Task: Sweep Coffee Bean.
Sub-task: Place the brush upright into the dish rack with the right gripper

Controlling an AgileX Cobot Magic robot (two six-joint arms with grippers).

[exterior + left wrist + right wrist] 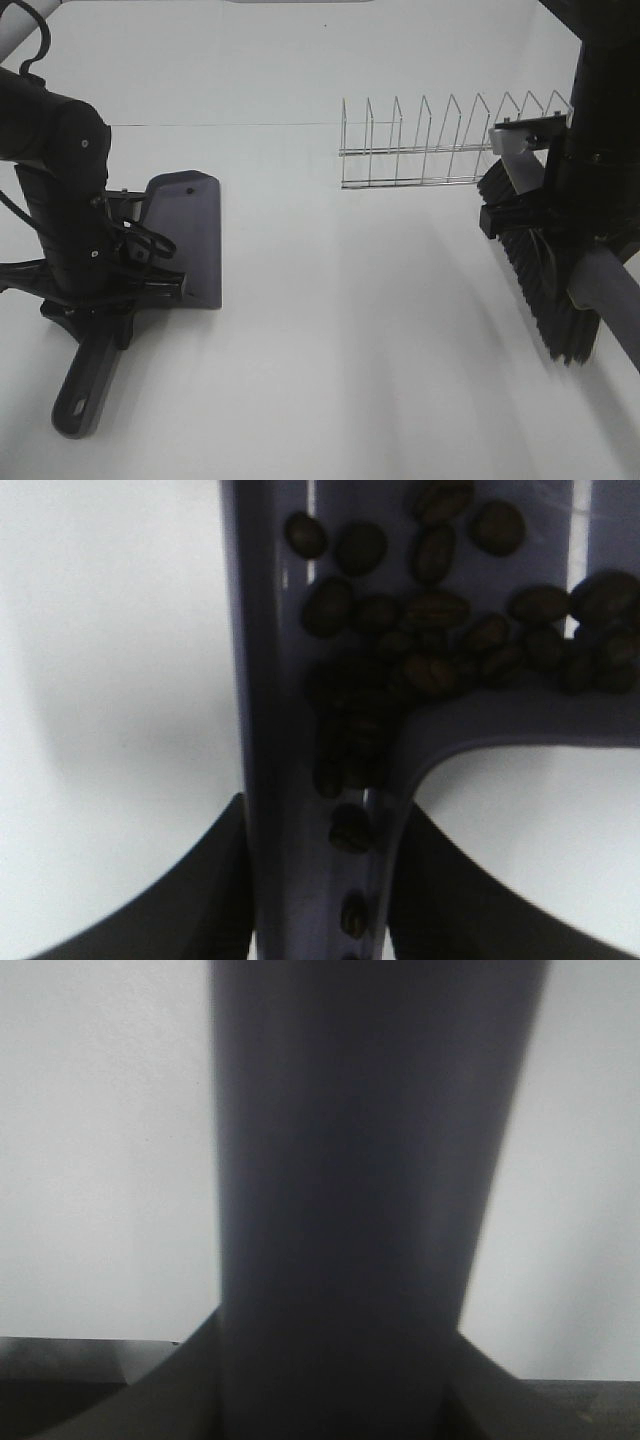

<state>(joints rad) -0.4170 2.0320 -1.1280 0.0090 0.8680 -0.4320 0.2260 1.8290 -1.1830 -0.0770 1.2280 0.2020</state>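
Clearly we hold the dustpan (195, 235) in our left pincer (320, 895), coffee beans (430, 670) inside; our right pincer (335, 1390) apparently clamps the brush (540, 285).

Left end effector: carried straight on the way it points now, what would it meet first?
The left end effector is shut on the dustpan handle. Straight ahead, the white table top would likely come first, though depth is hard to judge.

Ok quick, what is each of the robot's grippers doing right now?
Left gripper: closed, holding the dustpan by its handle.
Right gripper: closed, holding the brush by its handle.
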